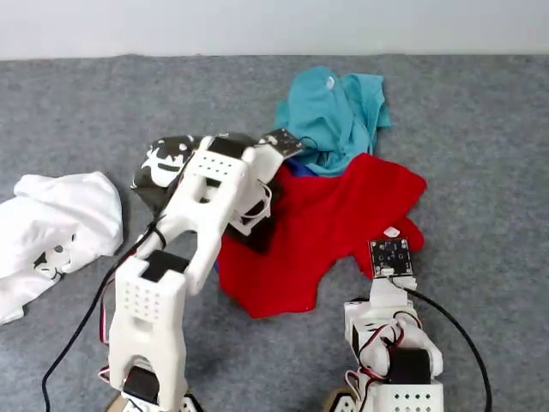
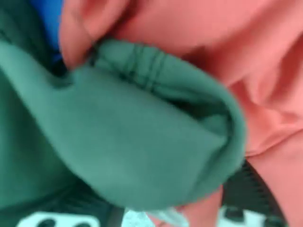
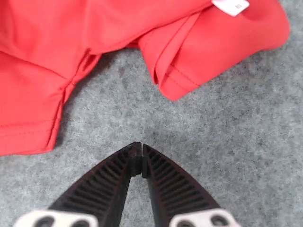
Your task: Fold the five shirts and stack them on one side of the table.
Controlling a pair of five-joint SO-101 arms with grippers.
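Note:
A red shirt (image 1: 334, 223) lies spread in the middle of the grey table, with a crumpled teal shirt (image 1: 334, 112) on its far edge and a bit of blue shirt (image 1: 296, 169) between them. A black shirt with white print (image 1: 167, 163) lies partly under the left arm. A white shirt (image 1: 60, 227) is heaped at the left. My left gripper (image 1: 279, 146) is down where black and red meet; its wrist view has the black cloth (image 2: 118, 142), looking green there, pressed close against red cloth (image 2: 265, 71). My right gripper (image 3: 142, 161) is shut and holds nothing, over bare table just short of the red shirt's hem (image 3: 175, 80).
The grey felt table (image 1: 480, 172) has free room on the right and at the front left. A black cable (image 1: 459, 330) runs beside the right arm's base, and another cable (image 1: 81, 322) trails along the left arm.

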